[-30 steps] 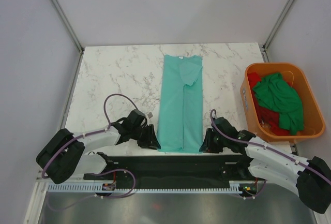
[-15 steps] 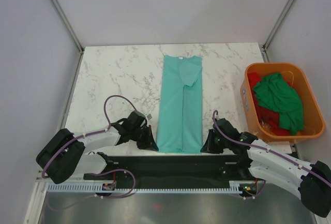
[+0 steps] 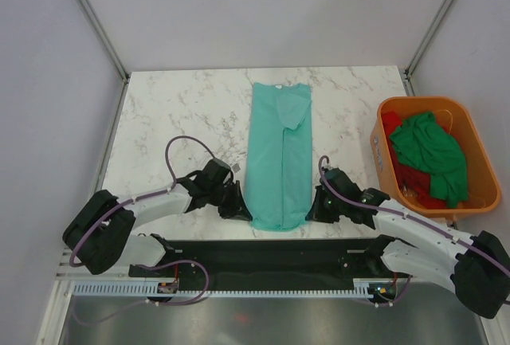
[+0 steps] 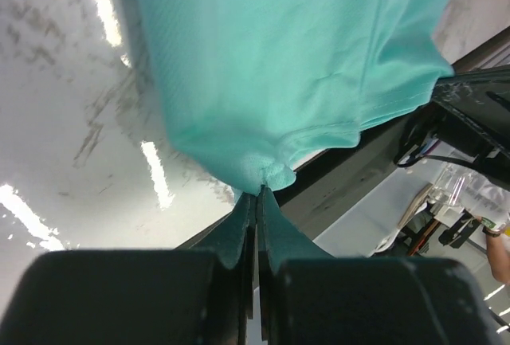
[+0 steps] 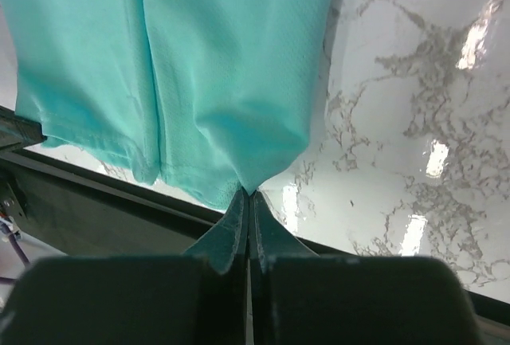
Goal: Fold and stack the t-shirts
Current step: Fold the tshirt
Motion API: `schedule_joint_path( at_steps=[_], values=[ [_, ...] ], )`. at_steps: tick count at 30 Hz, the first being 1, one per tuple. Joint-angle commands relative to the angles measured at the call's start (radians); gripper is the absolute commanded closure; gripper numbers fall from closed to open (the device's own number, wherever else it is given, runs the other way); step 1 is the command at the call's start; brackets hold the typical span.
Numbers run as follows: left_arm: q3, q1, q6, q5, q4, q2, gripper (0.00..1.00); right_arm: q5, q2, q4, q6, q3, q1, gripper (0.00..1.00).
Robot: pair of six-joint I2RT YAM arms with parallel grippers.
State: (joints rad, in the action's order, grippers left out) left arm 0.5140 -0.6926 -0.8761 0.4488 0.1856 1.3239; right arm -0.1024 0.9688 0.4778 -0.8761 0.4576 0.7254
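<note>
Both hem corners of the teal t-shirt [image 3: 279,162], laid lengthwise on the table [image 3: 175,106], are now raised and drawn forward. One corner is pinched in the clamped left gripper [image 3: 239,209], the other in the right gripper [image 3: 314,211], likewise clamped; both should be carried level toward the collar

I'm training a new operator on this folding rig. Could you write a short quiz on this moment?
1. True or false: the left hand is open.
2. Fill in: the right hand pinches the teal shirt at its ___ edge.
3. The green shirt lies in: A) the left hand B) the tub C) the right hand

Key: 1 false, it is shut on the teal shirt; 2 near; 3 B.
</note>
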Motion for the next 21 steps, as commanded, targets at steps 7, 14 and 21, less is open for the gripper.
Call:
schedule_joint_path(
  at_steps=[7,14,21],
  values=[
    [0.188,0.041,-0.009,0.019,0.008,0.087,0.98,0.07,0.129,0.038,0.138,0.219,-0.075,1.0],
    [0.329,0.199,0.067,0.06,0.017,0.204,0.98,0.056,0.286,0.019,0.285,0.343,-0.211,1.0],
    [0.55,0.258,0.104,0.157,0.018,0.379,0.98,0.052,0.445,-0.024,0.393,0.501,-0.314,1.0]
  ],
)
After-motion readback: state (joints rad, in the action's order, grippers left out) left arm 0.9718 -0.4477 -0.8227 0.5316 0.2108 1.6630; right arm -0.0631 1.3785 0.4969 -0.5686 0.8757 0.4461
